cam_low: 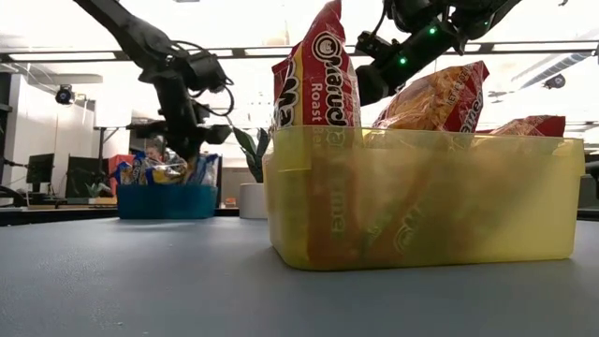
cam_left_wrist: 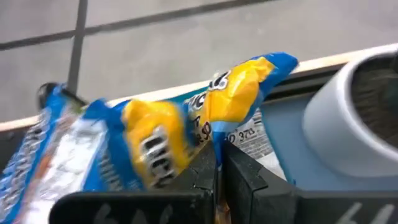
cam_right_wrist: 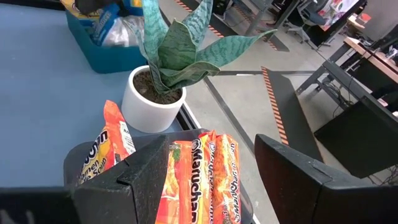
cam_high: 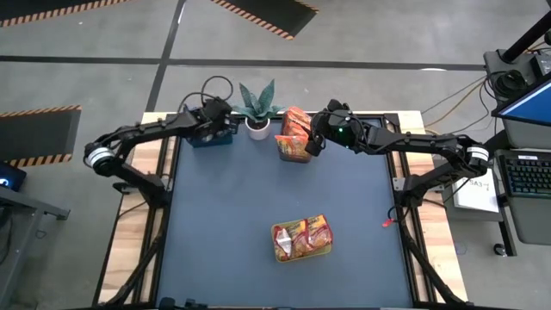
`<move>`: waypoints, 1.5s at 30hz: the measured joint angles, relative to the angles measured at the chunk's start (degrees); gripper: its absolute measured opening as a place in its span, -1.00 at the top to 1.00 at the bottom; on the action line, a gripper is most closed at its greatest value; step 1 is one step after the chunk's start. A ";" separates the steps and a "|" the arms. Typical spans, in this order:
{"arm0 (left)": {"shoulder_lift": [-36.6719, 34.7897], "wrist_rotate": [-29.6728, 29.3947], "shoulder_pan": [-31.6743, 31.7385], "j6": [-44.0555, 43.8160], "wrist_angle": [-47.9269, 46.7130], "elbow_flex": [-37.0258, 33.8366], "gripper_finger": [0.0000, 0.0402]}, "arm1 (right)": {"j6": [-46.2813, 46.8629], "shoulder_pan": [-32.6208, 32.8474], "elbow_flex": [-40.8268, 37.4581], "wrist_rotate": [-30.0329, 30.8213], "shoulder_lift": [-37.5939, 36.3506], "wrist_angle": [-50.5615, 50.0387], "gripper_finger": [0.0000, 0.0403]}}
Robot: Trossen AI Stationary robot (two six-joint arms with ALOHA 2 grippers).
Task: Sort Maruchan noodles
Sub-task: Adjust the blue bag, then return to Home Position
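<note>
Pinching yellow-blue noodle packet (cam_left_wrist: 205, 118), left gripper (cam_left_wrist: 219, 177) fingers together over blue bin (cam_high: 209, 133), table's 11 o'clock. Right gripper (cam_right_wrist: 211, 180) fingers apart above orange packets (cam_right_wrist: 199, 180) in bin at 12 o'clock. Yellow-green bin (cam_high: 301, 238) of packets, 6 o'clock.

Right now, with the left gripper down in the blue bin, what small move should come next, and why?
Probably a short lift. The left gripper looks shut on the edge of a yellow-and-blue packet over the blue bin, so raising it would show whether the grip holds. The right gripper hangs open over the orange packets.
</note>
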 joint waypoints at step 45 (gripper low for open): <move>-37.28 10.44 -39.76 32.66 2.11 -13.35 0.81 | 0.24 -2.50 -5.39 -27.82 -6.19 3.85 -0.12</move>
